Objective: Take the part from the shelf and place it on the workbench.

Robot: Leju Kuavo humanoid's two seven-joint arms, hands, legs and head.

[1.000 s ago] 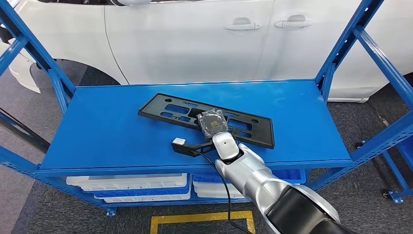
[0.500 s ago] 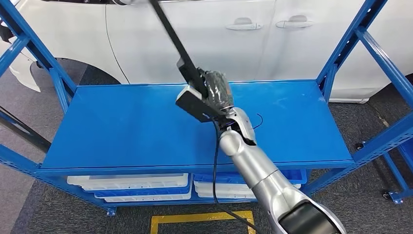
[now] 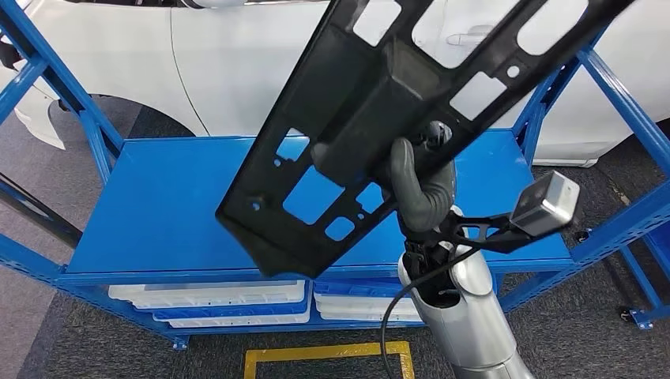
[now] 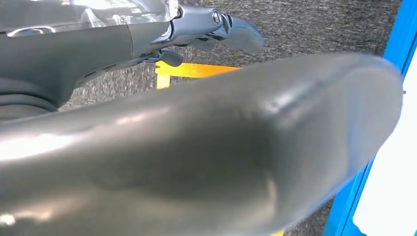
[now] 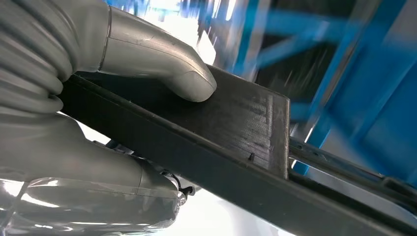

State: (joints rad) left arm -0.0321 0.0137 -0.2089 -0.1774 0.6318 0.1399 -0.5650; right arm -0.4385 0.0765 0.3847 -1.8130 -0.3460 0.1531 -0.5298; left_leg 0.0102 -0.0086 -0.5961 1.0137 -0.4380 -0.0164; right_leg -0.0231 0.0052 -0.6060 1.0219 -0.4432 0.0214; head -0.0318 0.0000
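The right hand [image 3: 419,185] grips the black part [image 3: 379,110], tilted above the blue shelf [image 3: 158,213]; the left hand's [image 4: 196,147] state is unclear.

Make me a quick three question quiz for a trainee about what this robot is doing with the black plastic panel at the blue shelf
1. True or false: the black plastic panel lies flat on the blue shelf.
2. Which robot hand holds the panel? A) left B) right C) both
3. Fill in: behind the shelf stands a white ____.

Key:
1. False. It is lifted clear of the shelf and tilted, close to the head camera.
2. B. The right robot hand grips it, with the thumb pressed on its edge; the left robot hand holds nothing visible.
3. Car.
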